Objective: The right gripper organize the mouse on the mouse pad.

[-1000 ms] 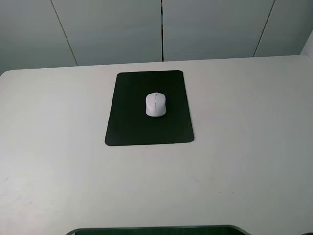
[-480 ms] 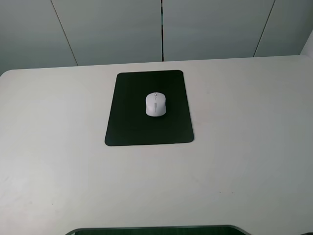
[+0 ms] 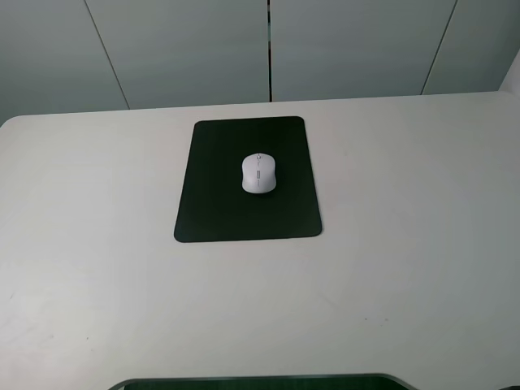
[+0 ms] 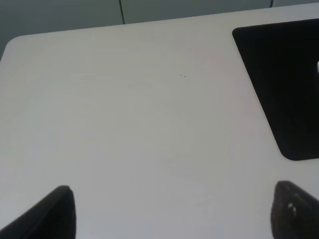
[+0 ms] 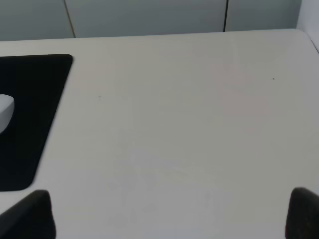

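A small white mouse (image 3: 258, 173) lies on the black mouse pad (image 3: 219, 203), a little past the pad's middle, on the white table. Neither arm shows in the exterior high view. In the right wrist view the right gripper (image 5: 169, 214) stands open over bare table, its black fingertips (image 5: 30, 215) far apart; the pad (image 5: 27, 114) and an edge of the mouse (image 5: 5, 112) show off to one side. The left gripper (image 4: 174, 211) is open too, with nothing between its fingers, and the pad's corner (image 4: 286, 94) lies beside it.
The white table (image 3: 406, 244) spreads wide around the pad on every side but the far one. Grey wall panels (image 3: 268, 49) rise behind its far edge. A dark rounded edge (image 3: 260, 382) sits at the near side of the table.
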`<state>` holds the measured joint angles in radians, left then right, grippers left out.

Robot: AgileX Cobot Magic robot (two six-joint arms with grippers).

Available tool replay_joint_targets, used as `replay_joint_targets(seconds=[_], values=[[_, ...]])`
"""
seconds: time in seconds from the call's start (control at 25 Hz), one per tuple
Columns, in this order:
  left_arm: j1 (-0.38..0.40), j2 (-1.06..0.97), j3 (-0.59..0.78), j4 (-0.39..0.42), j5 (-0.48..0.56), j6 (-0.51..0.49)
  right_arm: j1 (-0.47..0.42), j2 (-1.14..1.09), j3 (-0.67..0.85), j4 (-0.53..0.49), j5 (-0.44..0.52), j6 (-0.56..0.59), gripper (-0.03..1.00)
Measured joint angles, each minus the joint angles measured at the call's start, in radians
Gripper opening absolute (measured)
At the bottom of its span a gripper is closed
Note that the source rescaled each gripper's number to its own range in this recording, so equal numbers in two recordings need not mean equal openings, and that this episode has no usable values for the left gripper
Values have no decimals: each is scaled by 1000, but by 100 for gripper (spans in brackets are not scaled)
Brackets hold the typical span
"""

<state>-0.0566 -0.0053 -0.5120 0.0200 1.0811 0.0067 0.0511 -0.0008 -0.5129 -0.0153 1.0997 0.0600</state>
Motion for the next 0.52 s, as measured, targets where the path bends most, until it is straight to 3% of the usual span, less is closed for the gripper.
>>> replay_joint_targets(seconds=[0.52], values=[[0, 0, 0, 0, 0, 0, 0, 0, 0, 0, 0, 9, 100]])
